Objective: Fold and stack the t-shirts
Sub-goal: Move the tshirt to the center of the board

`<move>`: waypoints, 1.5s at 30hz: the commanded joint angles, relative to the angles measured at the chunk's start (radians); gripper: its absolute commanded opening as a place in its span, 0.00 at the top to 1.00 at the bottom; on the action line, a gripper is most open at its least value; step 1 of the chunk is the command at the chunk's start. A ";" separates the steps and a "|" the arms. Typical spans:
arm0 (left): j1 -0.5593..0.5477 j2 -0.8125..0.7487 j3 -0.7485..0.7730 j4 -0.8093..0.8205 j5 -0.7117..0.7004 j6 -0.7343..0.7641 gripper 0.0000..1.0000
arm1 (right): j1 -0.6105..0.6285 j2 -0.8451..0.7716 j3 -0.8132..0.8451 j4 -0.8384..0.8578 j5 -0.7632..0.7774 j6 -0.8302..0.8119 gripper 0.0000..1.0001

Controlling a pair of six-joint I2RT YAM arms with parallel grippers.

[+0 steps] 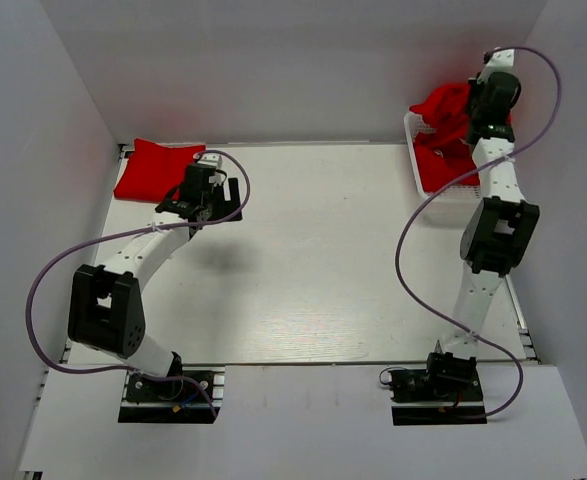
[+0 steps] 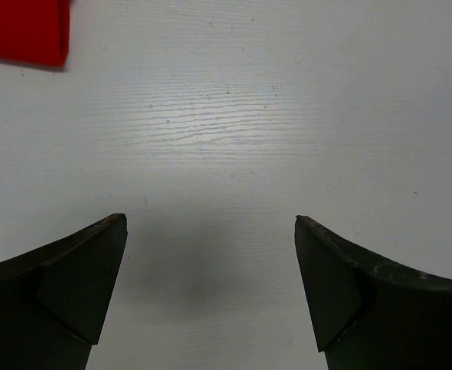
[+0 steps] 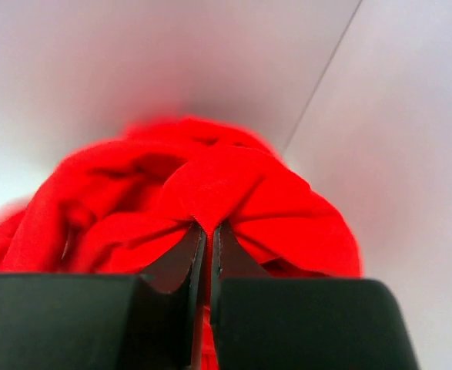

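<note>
The white surface lay directly beneath my left gripper and stretched well away from my right gripper. The white mesh basket sat under my right gripper, and the heap of t-shirts in it bulged up around that gripper's tips. The folded t-shirt lay flat just beyond my left gripper and to its left, not touching it. My right gripper was pinched nearly closed on a ridge of red cloth at the top of the heap. My left gripper hung spread wide over the surface, holding nothing.

I judged the step in hand to be fetching the next shirt from the basket. The next move called for lifting high enough to free one shirt from the tangle and carrying it over the surface. My left gripper would then have to take an edge so the shirt could be spread flat.
</note>
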 commanded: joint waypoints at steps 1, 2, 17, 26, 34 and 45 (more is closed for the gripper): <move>0.003 -0.074 0.008 0.014 0.043 -0.013 0.00 | 0.006 -0.235 -0.036 0.123 -0.123 -0.011 1.00; 0.003 -0.083 -0.004 0.014 0.043 -0.013 0.00 | 0.009 -0.281 -0.052 0.125 -0.132 -0.008 1.00; -0.006 -0.374 -0.164 -0.047 0.008 -0.103 0.00 | 0.190 -0.558 -0.144 -0.062 -0.865 0.160 1.00; -0.006 -0.522 -0.221 -0.093 -0.050 -0.145 0.00 | 0.325 -0.596 -0.248 0.060 -1.068 0.285 1.00; 0.005 -0.533 -0.230 -0.135 -0.070 -0.183 0.00 | 0.457 -0.718 -0.682 0.156 -1.078 0.197 1.00; 0.005 -0.448 -0.282 -0.101 -0.037 -0.203 0.00 | 0.609 -0.543 -0.812 -0.062 -1.013 0.159 0.10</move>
